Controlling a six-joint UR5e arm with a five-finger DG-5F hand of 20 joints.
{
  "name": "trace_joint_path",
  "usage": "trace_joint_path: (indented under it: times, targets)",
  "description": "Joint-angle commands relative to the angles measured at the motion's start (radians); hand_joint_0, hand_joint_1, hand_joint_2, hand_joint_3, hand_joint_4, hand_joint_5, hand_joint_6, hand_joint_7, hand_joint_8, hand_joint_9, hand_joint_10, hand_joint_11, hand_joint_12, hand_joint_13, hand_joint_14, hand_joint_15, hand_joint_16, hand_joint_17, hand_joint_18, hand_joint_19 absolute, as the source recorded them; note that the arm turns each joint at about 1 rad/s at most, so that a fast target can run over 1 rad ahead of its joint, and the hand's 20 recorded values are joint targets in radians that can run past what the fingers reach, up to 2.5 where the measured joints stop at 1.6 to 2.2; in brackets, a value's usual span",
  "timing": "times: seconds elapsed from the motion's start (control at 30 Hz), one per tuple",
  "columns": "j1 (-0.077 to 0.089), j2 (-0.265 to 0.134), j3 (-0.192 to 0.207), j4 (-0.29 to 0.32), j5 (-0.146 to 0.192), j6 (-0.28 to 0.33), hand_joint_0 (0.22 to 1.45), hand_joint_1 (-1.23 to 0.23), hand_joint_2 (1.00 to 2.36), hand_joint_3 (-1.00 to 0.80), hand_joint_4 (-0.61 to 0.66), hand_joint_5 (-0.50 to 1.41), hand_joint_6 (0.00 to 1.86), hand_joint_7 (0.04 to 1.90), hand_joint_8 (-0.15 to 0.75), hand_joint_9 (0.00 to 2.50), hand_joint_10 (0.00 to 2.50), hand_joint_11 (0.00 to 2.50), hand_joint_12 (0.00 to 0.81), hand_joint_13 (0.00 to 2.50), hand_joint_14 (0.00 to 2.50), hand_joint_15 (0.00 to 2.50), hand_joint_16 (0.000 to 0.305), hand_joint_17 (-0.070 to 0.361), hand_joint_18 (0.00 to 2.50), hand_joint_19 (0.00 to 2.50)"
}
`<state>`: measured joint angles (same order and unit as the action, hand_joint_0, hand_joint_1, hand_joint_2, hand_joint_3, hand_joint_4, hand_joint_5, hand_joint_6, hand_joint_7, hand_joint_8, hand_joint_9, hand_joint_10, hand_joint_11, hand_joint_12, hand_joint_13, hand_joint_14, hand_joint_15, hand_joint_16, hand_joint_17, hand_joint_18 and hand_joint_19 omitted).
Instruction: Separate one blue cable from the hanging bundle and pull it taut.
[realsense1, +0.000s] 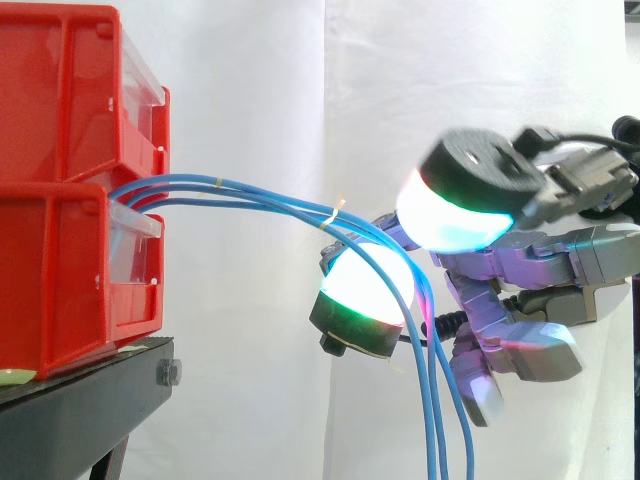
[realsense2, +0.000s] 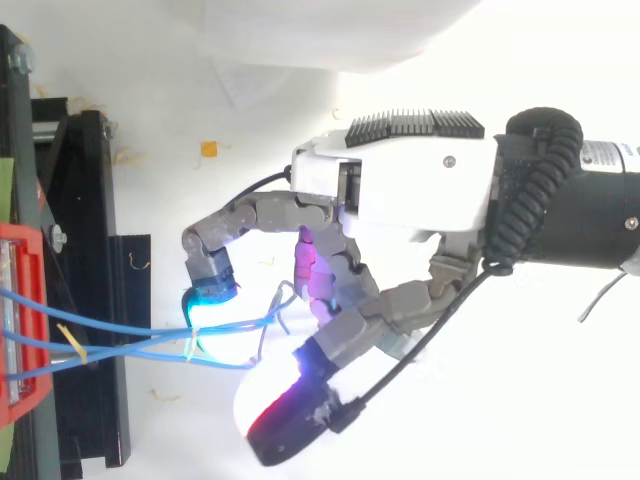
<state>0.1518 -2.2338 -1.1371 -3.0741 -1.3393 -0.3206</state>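
My hand (realsense2: 420, 190): white palm housing with a black ribbed heat sink and a small screw. Fingers (realsense2: 262, 212): grey segmented links. Fingertips (realsense1: 366, 283): thick domed pads on black bases, glowing white, cyan, green.

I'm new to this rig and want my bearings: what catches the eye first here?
The grey robot hand, its glowing fingertips curled round a bundle of thin blue cables, right of centre. The cables arc out from two stacked red plastic bins at the left and drop past the hand.

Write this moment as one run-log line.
hand: curled round blue cables | cables: loose side by side, coming from red bins, ends hanging | separation: not done
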Motion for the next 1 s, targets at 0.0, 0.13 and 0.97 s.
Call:
trace_joint_path:
  times: [0.0,0.13,0.97]
  targets:
    - [0.000,0.000,0.000,0.000,0.000,0.000,0.43,-0.48,1.00,-0.50,0.11,0.14,0.50,1.31,0.172,2.15,0.02,0.60,0.335,1.57,0.02,0.65,0.089,0.200,1.21,0.38]
    - [0.000,0.000,0.000,0.000,-0.001,0.000,0.51,-0.28,1.00,-0.50,0.08,0.14,0.50,1.31,0.140,2.15,0.02,0.62,0.309,1.55,0.02,0.68,0.080,0.180,1.12,0.43]
    - [0.000,0.000,0.000,0.000,0.003,-0.002,0.70,-0.74,1.01,-0.20,0.03,0.15,0.50,1.32,0.176,2.18,0.03,0.70,0.319,1.56,0.02,0.69,0.077,0.174,1.15,0.41]
